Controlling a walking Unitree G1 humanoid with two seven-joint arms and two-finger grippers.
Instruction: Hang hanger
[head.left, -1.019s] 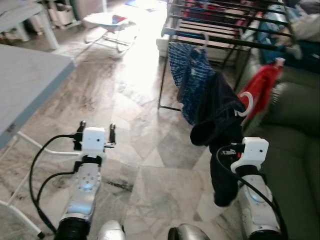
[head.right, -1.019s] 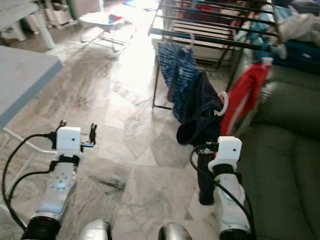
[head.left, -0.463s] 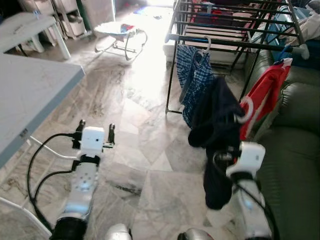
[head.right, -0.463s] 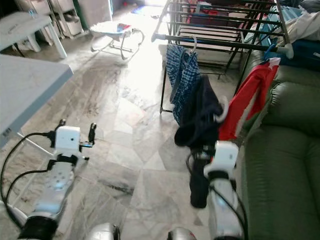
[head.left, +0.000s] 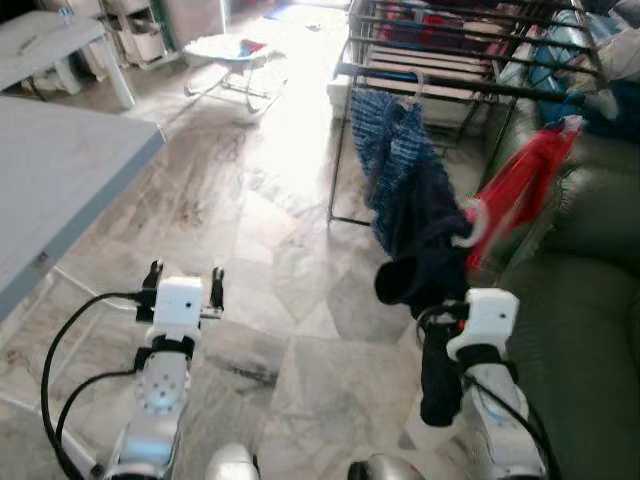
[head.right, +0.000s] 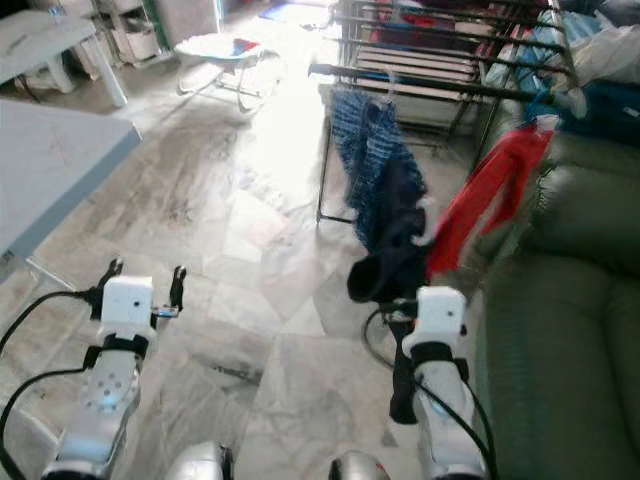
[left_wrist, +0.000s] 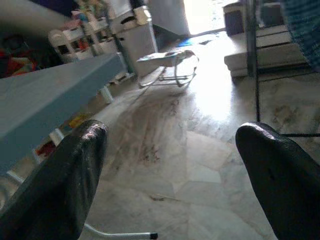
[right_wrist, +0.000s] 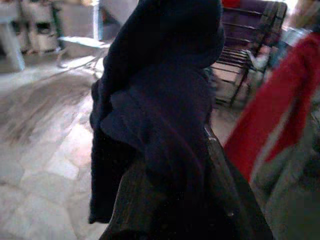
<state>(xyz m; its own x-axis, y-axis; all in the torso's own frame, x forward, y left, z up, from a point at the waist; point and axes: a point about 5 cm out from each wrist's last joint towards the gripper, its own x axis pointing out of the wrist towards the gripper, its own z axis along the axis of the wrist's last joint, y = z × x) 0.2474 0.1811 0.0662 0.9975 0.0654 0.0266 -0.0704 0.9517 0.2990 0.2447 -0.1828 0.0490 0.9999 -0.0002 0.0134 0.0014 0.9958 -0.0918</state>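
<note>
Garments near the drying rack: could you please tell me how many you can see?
3: a blue checked garment hanging on the rack's front bar, a dark garment held up by the right gripper, and a red garment against the green sofa. More may lie behind the rack.

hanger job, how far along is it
Partly done: the right tool is shut on the hanger with the dark garment, carried in front of the rack. A blue plaid garment already hangs there. Left: reach the rack, hook the hanger on a bar, let go. The left tool is open and idle.
</note>
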